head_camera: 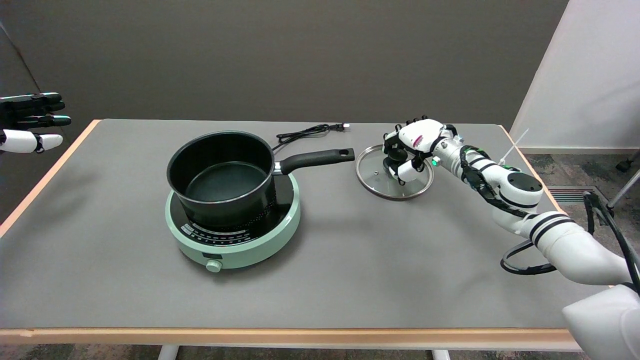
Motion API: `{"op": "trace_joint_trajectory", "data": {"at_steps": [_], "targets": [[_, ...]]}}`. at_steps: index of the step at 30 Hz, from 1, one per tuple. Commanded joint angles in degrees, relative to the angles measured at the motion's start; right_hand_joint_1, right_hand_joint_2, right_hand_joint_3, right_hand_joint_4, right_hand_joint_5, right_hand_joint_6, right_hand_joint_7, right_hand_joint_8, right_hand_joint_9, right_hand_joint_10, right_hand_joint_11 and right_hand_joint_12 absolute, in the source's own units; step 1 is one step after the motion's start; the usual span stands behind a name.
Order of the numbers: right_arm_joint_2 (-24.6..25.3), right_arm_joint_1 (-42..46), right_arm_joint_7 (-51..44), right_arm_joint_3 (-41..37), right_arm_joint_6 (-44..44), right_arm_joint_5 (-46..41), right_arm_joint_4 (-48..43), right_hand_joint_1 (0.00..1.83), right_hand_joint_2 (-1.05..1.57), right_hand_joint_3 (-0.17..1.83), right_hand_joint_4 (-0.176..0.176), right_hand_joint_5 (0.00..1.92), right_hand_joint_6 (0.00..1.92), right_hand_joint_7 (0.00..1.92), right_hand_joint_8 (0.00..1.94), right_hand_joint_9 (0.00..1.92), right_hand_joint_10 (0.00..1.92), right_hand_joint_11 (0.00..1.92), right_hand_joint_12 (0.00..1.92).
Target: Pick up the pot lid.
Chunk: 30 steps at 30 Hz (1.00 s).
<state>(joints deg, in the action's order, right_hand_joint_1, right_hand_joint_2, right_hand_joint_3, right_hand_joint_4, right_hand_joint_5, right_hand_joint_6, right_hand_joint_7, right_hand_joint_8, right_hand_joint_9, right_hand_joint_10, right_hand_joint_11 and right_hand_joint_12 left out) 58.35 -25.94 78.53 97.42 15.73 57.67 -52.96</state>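
Note:
The glass pot lid with a steel rim lies on the grey table, right of the pot's handle. My right hand sits over the lid's centre. Its fingers curl down around the black knob, which they mostly hide. The hand grips the knob, and the lid's near rim looks close to or on the tabletop. The right arm reaches in from the lower right.
A black pot stands on a mint-green electric cooker left of centre, its handle pointing toward the lid. A black power cord lies behind it. The idle left hand hangs at the upper left.

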Motion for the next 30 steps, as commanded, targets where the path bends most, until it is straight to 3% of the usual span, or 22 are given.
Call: {"op": "trace_joint_trajectory", "data": {"at_steps": [1,14,15,16,17,18,25,30], "targets": [[-0.07,-0.23,0.06,0.69,0.31,-0.10,0.39,0.75,0.68,0.95,0.176,0.66,0.56,0.82,0.38,0.77,0.72,0.51,0.88],[-0.13,0.04,-0.67,0.07,0.68,-1.09,0.50,0.94,0.72,0.94,0.176,0.72,0.82,0.93,0.70,0.85,0.79,0.55,0.89],[-0.15,-0.15,0.06,0.69,0.95,-0.34,-0.17,1.09,0.81,0.74,0.176,0.73,0.85,0.93,0.86,0.86,0.81,0.55,0.90],[-0.16,-0.37,0.90,1.39,1.17,0.60,-0.94,1.36,0.97,0.33,0.176,0.74,0.88,0.93,1.14,0.87,0.84,0.56,0.92],[-0.30,-2.09,7.55,6.96,2.34,8.69,-7.08,1.36,0.96,0.34,0.176,0.74,0.91,0.94,1.14,0.88,0.86,0.58,0.96],[-0.15,-0.07,0.07,0.69,1.03,-0.42,-0.34,1.36,0.96,0.36,0.176,0.74,0.95,0.93,1.16,0.89,0.88,0.59,1.04],[-0.15,0.01,0.06,0.69,1.03,-0.42,-0.89,1.36,0.94,0.42,0.176,0.71,1.08,0.91,1.21,0.85,1.05,0.54,1.30],[-0.15,0.01,0.06,0.69,1.03,-0.42,-0.97,1.34,0.96,0.48,0.176,0.65,1.23,0.83,1.37,0.82,1.24,0.53,1.48]]}}
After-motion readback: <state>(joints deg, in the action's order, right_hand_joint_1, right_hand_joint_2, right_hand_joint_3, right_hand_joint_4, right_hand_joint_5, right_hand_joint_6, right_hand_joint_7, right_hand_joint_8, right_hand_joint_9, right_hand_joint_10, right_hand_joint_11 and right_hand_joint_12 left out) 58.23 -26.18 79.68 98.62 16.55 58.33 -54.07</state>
